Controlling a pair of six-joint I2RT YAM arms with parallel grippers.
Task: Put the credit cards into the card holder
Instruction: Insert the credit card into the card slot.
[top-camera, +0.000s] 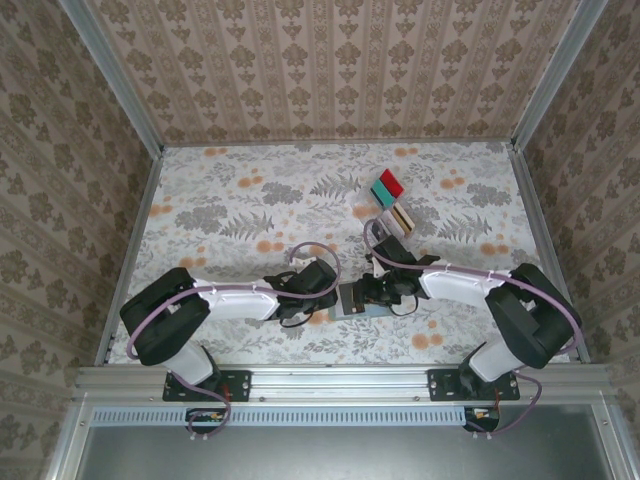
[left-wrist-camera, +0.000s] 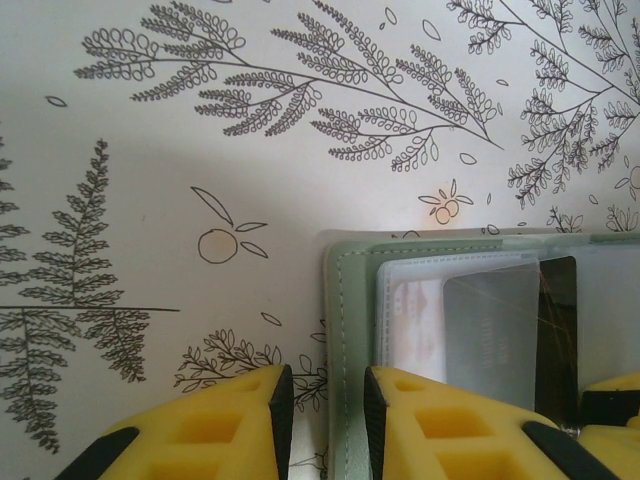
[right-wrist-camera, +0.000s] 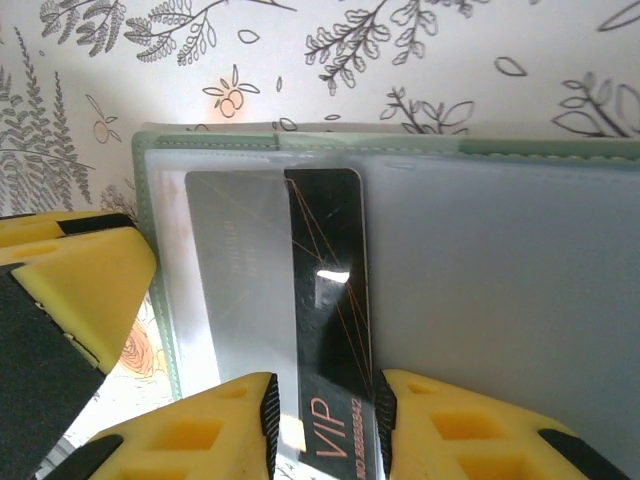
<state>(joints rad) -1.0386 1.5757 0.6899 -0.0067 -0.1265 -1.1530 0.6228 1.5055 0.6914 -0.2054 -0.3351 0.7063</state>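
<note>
The grey-green card holder (top-camera: 352, 300) lies open and flat near the front of the table, between my two grippers. In the left wrist view my left gripper (left-wrist-camera: 322, 385) is open and straddles the card holder's left edge (left-wrist-camera: 352, 300). A pale pink card (left-wrist-camera: 415, 320) shows inside a frosted sleeve. My right gripper (right-wrist-camera: 325, 395) stands open over a dark "VIP" credit card (right-wrist-camera: 325, 260). This card lies on the card holder (right-wrist-camera: 200, 140) with its left part under the frosted sleeve. The same dark card (left-wrist-camera: 557, 320) appears in the left wrist view.
A clear divided tray (top-camera: 395, 212) stands further back, right of centre. It holds a red card (top-camera: 390, 181), a teal card (top-camera: 383, 190) and tan ones. Patterned walls and metal rails enclose the floral table.
</note>
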